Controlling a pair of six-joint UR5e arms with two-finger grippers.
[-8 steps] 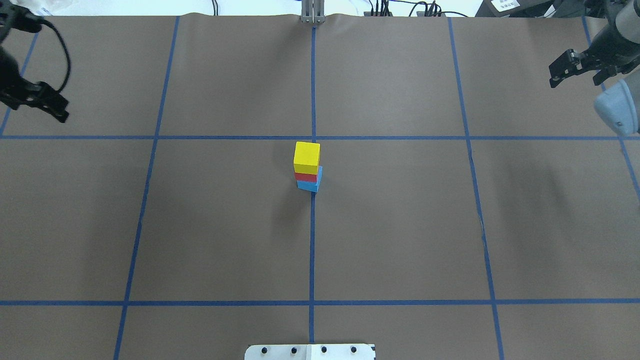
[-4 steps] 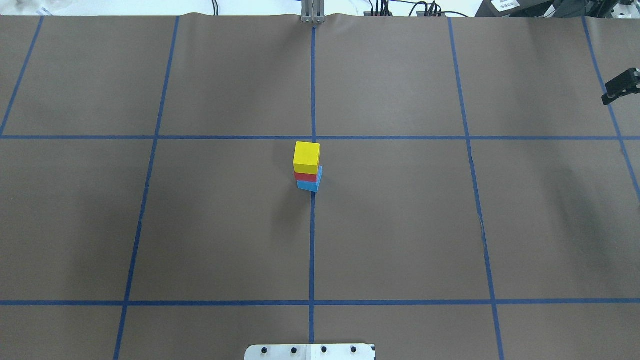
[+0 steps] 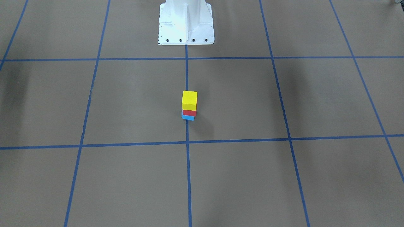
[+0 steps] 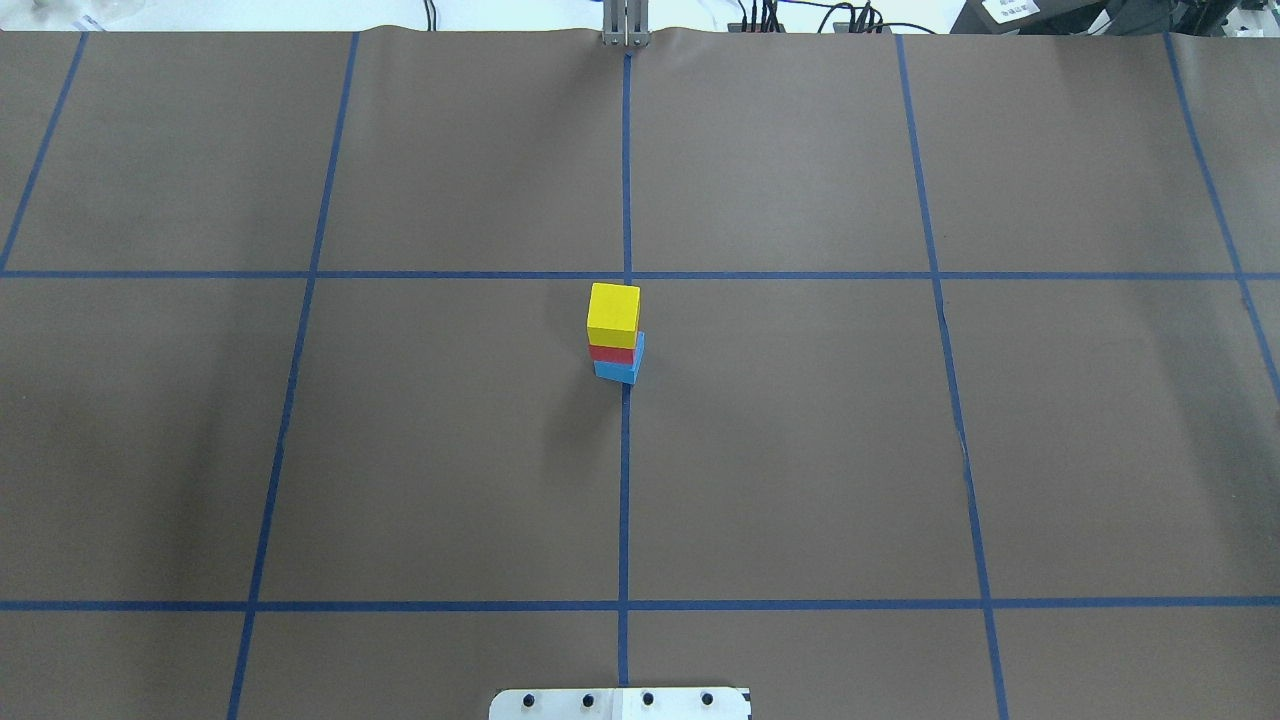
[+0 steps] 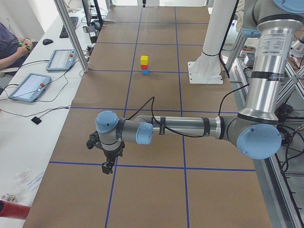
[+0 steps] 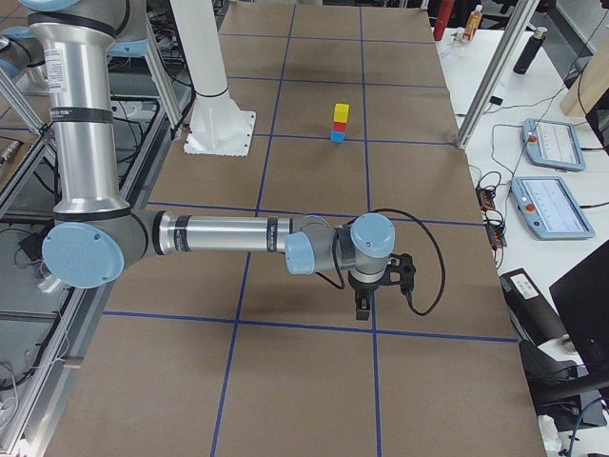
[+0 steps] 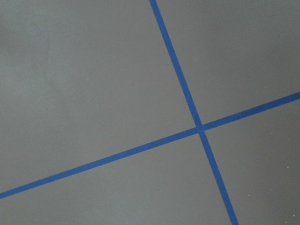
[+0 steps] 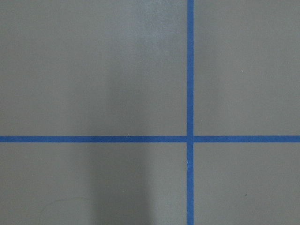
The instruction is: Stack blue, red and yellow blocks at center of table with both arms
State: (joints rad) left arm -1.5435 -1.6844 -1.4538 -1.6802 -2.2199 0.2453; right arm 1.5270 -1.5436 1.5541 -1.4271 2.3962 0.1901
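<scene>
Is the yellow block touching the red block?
Touching. The front-facing view shows the yellow block sitting straight on the red block, with no gap between them.

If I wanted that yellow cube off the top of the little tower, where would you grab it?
Come straight down from above and pinch two opposite side faces of the yellow block. It sits topmost with flat, parallel sides all exposed; pushing in sideways would likely topple it off the red block beneath.
</scene>
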